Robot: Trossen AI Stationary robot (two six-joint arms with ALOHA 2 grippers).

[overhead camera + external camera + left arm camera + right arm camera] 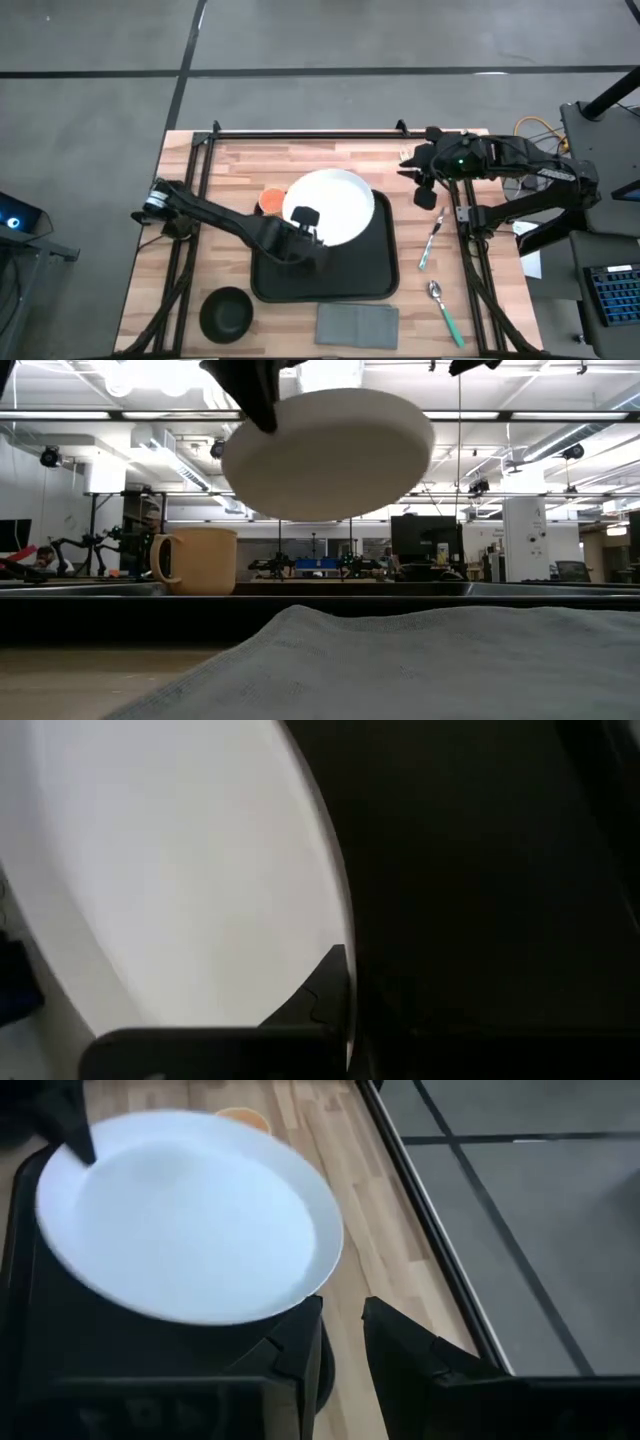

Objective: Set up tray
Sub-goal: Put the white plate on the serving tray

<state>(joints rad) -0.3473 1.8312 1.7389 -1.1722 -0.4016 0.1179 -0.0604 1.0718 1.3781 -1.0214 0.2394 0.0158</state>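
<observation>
The left gripper (305,225) has its fingers clamped on the near rim of a white plate (335,205), holding it lifted above the black tray (385,270), which lies mid-worktop below those fingers. Beyond the plate, the right gripper (425,178) hovers, fingers a little apart and empty.

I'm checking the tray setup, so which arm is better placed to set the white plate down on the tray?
Left. The left gripper is shut on the white plate, held in the air over the tray. The right gripper waits at the table's far right edge.
</observation>
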